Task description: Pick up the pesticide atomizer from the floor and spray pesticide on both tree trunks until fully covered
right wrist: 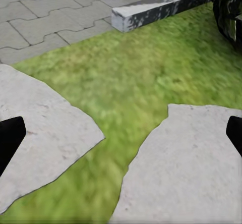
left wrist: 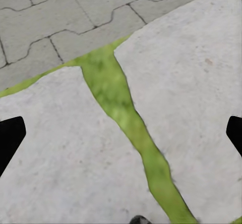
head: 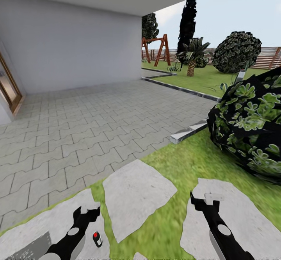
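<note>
- Small dark bottle with a red top, likely the pesticide atomizer (head: 97,239), though too small and blurred to be sure; standing on a pale stepping stone (head: 47,221) just beside the left gripper (head: 89,209), toward the strip of grass (head: 171,209) between the slabs.
- Dark rounded shape at the edge of the left wrist view (left wrist: 140,219), possibly the same bottle's top.
- Left gripper hanging low over the slab, jaws spread wide, nothing between them.
- Right gripper (head: 205,200) above a second slab (head: 234,209), well apart from the bottle, jaws likewise spread and empty.
- Pick-up step not yet done; spraying not begun.
- Next move, by judgement: drop the left gripper back and down over the bottle, straddle its body, close; care needed since a standing bottle may tip over on the stone.
- Further out: grey paving (head: 78,123), white house wall (head: 70,45), a dense leafy bush (head: 253,127) to the right.
- Far lawn with a small palm (head: 191,57), dark cypress (head: 188,18), wooden swing frame (head: 156,49) and slatted fence (head: 269,57).
</note>
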Robot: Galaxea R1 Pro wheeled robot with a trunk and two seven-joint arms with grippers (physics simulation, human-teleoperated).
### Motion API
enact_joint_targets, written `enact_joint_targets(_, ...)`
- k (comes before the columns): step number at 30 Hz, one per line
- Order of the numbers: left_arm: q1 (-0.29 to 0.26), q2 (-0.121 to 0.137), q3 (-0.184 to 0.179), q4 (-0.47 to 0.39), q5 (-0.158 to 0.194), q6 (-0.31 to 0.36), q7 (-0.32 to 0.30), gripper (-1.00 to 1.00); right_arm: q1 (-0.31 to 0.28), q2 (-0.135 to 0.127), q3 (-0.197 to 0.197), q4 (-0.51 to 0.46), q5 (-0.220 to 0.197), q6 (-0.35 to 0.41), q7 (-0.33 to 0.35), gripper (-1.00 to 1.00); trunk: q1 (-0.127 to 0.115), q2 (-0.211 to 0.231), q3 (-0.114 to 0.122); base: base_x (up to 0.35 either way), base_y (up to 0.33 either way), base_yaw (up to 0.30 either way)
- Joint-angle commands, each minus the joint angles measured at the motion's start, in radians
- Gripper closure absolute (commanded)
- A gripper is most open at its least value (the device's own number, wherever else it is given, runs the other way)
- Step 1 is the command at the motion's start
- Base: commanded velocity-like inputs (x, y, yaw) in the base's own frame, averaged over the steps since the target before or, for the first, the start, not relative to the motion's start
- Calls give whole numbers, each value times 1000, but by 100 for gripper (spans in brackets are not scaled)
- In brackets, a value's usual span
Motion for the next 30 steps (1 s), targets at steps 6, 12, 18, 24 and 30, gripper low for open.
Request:
enact_joint_targets(6, -1, 1, 4, 1, -4, -5, 1, -100, 0, 0, 2, 1, 0, -3, -3, -100, 23, -43, -29, 0, 0, -87)
enact_joint_targets(12, -1, 1, 5, 1, -4, -5, 1, -100, -1, 0, 1, 1, 0, -3, -3, -100, 46, -85, -58, 0, 0, -113)
enact_joint_targets(18, -1, 1, 5, 1, -5, -5, 1, -100, -1, 0, 1, 1, 0, -3, -3, -100, 69, -127, -86, 0, 0, -95)
enact_joint_targets(24, -1, 3, 6, 2, -5, -7, 1, -100, 0, 1, 0, 1, 0, -3, -4, -100, 92, -169, -115, 0, 0, -18)
enact_joint_targets(30, -1, 3, 6, 2, -5, -7, 1, -100, -1, 1, -1, 1, 0, -3, -5, -100, 108, -197, -145, 0, 0, 0)
